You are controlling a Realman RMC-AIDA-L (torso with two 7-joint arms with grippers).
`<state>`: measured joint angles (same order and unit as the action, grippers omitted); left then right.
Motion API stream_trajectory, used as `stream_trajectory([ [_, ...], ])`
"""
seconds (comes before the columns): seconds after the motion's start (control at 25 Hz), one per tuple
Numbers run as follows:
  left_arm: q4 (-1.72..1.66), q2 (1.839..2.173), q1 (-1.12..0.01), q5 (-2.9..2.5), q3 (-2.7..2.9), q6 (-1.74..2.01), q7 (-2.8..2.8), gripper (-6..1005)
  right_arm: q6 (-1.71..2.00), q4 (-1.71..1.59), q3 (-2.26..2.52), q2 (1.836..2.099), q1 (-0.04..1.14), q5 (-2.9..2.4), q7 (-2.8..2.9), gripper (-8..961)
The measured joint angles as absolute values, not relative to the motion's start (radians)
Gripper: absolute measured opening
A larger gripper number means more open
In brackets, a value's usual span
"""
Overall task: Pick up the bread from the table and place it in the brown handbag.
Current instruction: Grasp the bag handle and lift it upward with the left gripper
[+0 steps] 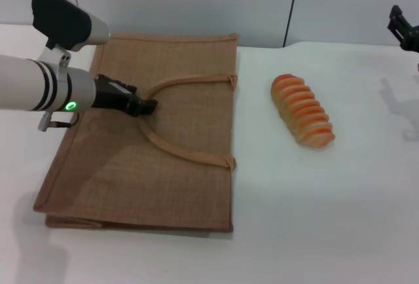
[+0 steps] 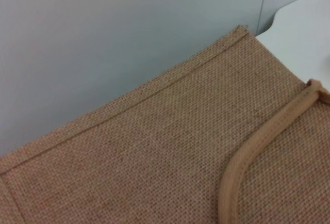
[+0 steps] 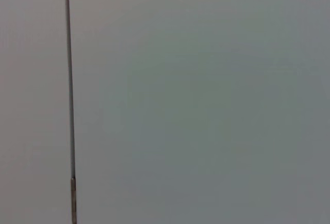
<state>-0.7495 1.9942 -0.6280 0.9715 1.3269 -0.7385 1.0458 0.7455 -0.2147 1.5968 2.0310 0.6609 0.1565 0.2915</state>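
**Two arms, one at the bag handle, the loaf untouched**

One bread loaf (image 1: 303,111) lies on the white table (image 1: 327,218), to the right of the brown handbag (image 1: 183,186) and apart from it, its ridged orange segments running diagonally. Nothing touches it.

The handbag lies flat on the tabletop, its opening edge facing the loaf. Its upper strap handle (image 1: 180,81) arches across the woven face toward the left, with the strap ends fixed near the bag's right edge.

The left gripper (image 1: 145,106) reaches in from the left over the bag, its dark tip right at the bend of the handle. Whether its jaws are clenched on the strap or merely beside it cannot be told. A green light (image 1: 70,106) glows on the white forearm. The left wrist view shows the jute weave, a seam line and part of the strap against a grey wall (image 2: 103,38).

The right gripper (image 1: 402,30) sits at the far right edge, well away from the loaf; its jaws are open. Its wrist view shows only wall.
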Motion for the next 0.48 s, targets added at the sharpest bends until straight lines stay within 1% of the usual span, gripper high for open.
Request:
stream_trajectory([
  [0.48, -0.712, 1.994, -0.654, 0.971, 1.327, -0.733, 1.054, 543, 0.721, -0.213, 1.597, 2.031, 0.668, 0.156, 0.291, 741],
])
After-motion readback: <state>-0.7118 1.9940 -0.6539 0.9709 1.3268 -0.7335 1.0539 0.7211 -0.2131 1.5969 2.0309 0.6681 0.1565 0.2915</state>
